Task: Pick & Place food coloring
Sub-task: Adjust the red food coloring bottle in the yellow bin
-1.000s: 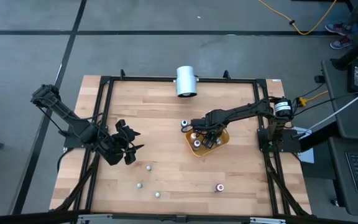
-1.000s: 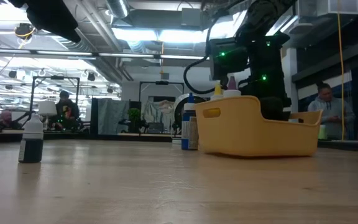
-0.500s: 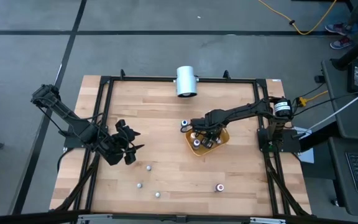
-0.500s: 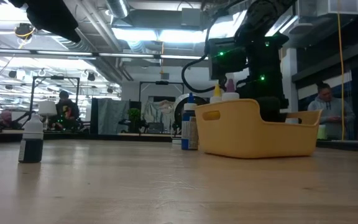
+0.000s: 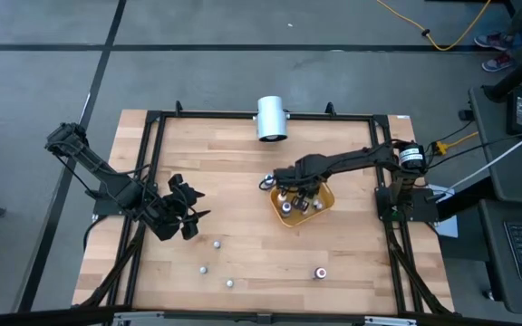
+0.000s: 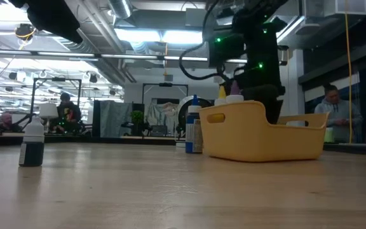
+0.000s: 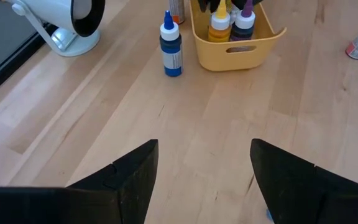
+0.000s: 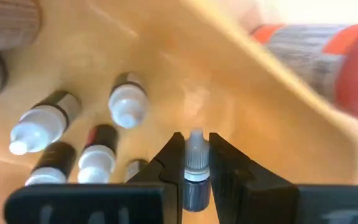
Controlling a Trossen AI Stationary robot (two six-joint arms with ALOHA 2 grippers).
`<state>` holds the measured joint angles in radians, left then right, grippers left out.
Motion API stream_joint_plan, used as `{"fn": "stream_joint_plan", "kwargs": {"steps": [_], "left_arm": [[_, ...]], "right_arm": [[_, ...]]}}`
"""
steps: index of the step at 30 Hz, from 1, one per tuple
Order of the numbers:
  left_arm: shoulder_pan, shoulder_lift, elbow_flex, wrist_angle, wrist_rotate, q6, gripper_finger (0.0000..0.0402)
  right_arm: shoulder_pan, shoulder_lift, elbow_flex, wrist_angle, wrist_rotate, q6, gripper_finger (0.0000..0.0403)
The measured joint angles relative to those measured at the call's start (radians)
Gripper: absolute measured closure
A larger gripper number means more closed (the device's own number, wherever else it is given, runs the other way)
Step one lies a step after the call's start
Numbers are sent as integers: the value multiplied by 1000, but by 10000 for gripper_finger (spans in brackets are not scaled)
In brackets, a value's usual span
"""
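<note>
Upright, food coloring bottle (image 8: 196,168) between right gripper (image 8: 196,163) jaws.

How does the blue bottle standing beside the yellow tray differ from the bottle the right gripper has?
The blue bottle stands free on the table outside the yellow tray; the held bottle is clamped in the right gripper above the tray's inside. The blue bottle's tip is blue, the held bottle's cap pale grey. Both are capped.

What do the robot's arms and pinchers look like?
Both arms are dark, almost black, built from jointed segments. The right arm has a round silver-white piece near its base, with yellow and black cables beside it, and green lights glow on it in the low view. Each gripper, like the left gripper, has two dark, flat, wedge-shaped fingers.
</note>
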<state>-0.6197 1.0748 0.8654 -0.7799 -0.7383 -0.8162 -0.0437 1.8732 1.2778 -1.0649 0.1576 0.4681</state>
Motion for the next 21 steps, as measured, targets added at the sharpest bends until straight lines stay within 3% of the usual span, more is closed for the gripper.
{"fn": "stream_joint_plan", "kwargs": {"steps": [13,21], "left_arm": [[0,0,0,0,0,0,153],[0,0,0,0,0,8,153]], "right_arm": [[18,-29,87,-119,91,24,349],[97,-125,88,-79,261,134,345]]}}
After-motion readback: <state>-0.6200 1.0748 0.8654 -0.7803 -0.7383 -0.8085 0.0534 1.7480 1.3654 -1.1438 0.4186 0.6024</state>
